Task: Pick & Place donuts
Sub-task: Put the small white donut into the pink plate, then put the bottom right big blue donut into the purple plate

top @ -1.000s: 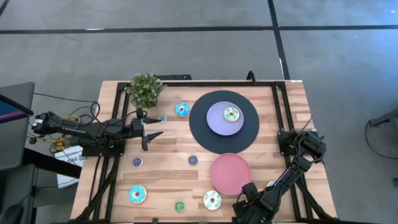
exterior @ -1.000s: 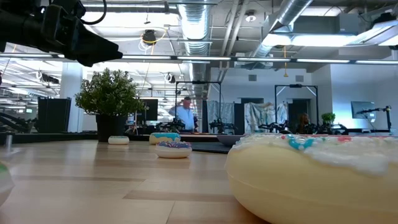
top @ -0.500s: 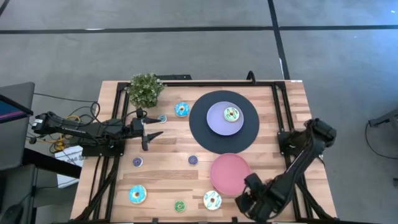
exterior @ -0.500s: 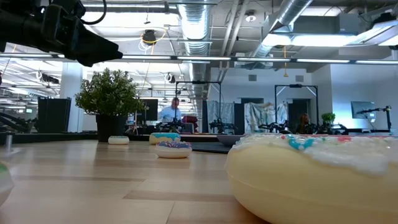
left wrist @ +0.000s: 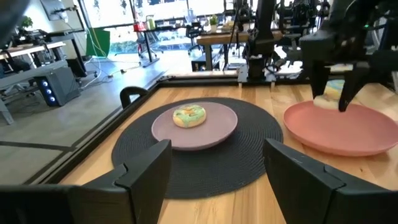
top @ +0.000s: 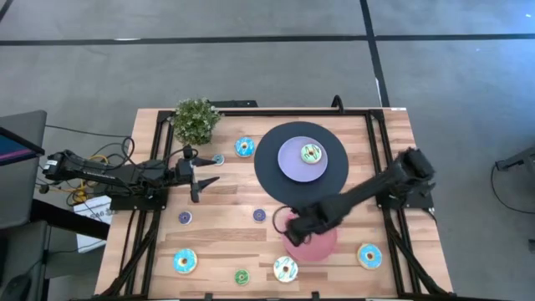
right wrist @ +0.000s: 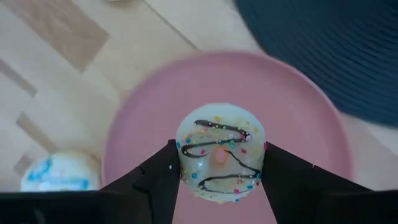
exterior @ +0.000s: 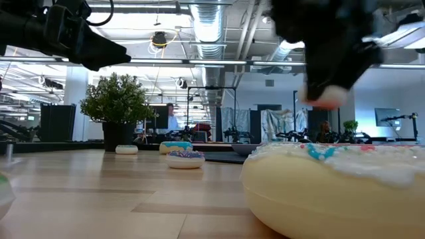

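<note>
My right gripper (top: pixel 294 226) points down over the pink plate (top: pixel 324 244), shut on a white-iced donut (right wrist: pixel 219 152) with a dark squiggle and sprinkles. A green-iced donut (top: pixel 312 154) lies on the lavender plate (top: pixel 292 164), which sits on the black disc (top: pixel 267 171). Several more donuts lie flat on the wood, among them a blue one (top: pixel 244 147), a blue-white one (top: pixel 185 261), a white one (top: pixel 285 268) and a yellow-blue one (top: pixel 369 255). My left gripper (top: pixel 205 171) waits at the table's left, level and open, with nothing between its fingers. My right gripper pinches the white-iced donut by two opposite sides of its outer rim (right wrist: pixel 181 157) between its two fingers (right wrist: pixel 283 180). The fingers come from above, pointing down. The donut is level, icing up, and hangs clear above the pink plate (right wrist: pixel 305 112).
A small potted plant (top: pixel 196 119) stands at the far left corner. Black frame rails (top: pixel 380 150) run along the table's edges. Two small purple donuts (top: pixel 185 217) (top: pixel 259 215) and a small green one (top: pixel 242 277) lie on the near half of the wood.
My right gripper has swung from the table's near right corner toward the left and far edges, rising and rolling its wrist, and now hangs over the pink plate. The yellow-blue donut near that corner has come out from under the arm.
</note>
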### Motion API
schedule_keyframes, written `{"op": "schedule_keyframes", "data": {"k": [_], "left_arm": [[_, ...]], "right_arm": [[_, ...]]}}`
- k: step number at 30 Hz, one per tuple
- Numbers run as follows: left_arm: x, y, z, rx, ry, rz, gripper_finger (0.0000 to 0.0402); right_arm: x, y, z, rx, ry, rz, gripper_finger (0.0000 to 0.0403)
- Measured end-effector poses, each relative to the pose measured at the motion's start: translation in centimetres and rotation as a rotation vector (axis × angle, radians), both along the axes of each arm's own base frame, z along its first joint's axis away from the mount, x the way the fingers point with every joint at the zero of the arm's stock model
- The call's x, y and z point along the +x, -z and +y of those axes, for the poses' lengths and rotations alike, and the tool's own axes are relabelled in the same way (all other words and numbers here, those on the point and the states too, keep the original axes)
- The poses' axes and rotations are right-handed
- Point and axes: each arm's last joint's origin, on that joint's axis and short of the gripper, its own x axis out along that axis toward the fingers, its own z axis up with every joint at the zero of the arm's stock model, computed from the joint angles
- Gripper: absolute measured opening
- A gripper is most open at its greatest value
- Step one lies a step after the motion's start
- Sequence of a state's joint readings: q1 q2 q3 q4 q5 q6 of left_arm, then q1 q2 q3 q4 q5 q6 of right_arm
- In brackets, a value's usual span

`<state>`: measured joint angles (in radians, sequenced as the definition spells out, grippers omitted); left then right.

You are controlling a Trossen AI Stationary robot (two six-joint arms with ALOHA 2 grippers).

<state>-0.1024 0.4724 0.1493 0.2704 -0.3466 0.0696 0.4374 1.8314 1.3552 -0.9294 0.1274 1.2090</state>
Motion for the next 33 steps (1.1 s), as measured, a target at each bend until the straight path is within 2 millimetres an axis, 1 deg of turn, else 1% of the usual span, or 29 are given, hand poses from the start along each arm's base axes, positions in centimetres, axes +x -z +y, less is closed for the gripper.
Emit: {"op": "schedule_keyframes", "data": {"k": [2,4,9,11,14,18,27,30,33], "left_arm": [[0.0,0.0,0.0,0.000,0.000,0.003,0.0247],[0.0,0.1,0.0,0.001,0.000,0.013,0.0247],[0.0,0.3,0.0,0.001,0.000,0.027,0.0247],[0.0,0.3,0.0,0.000,0.000,0.027,0.0247],[0.0,0.3,0.0,-0.001,0.000,0.027,0.0247],[0.0,0.3,0.0,-0.011,-0.001,0.029,0.0247],[0.0,0.3,0.0,-0.014,-0.002,0.028,0.0247],[0.0,0.3,0.0,-0.014,-0.001,0.028,0.0247],[0.0,0.3,0.0,-0.014,-0.001,0.028,0.0247]], "right_arm": [[0.4,1.4,-0.6,0.002,-0.026,0.071,0.0196],[0.9,2.4,-0.8,0.004,-0.037,0.090,0.0200],[0.9,3.7,-0.9,-0.022,-0.032,0.160,0.0216],[0.5,3.7,-0.9,-0.054,-0.029,0.186,0.0223],[0.6,3.7,-1.0,-0.084,-0.024,0.171,0.0234],[0.5,3.6,-1.0,-0.084,-0.026,0.179,0.0244],[0.3,3.6,-1.0,-0.081,-0.027,0.198,0.0250],[-0.2,2.9,-1.1,-0.068,-0.022,0.219,0.0250],[-1.2,1.5,-0.8,-0.064,0.005,0.222,0.0250]]}}
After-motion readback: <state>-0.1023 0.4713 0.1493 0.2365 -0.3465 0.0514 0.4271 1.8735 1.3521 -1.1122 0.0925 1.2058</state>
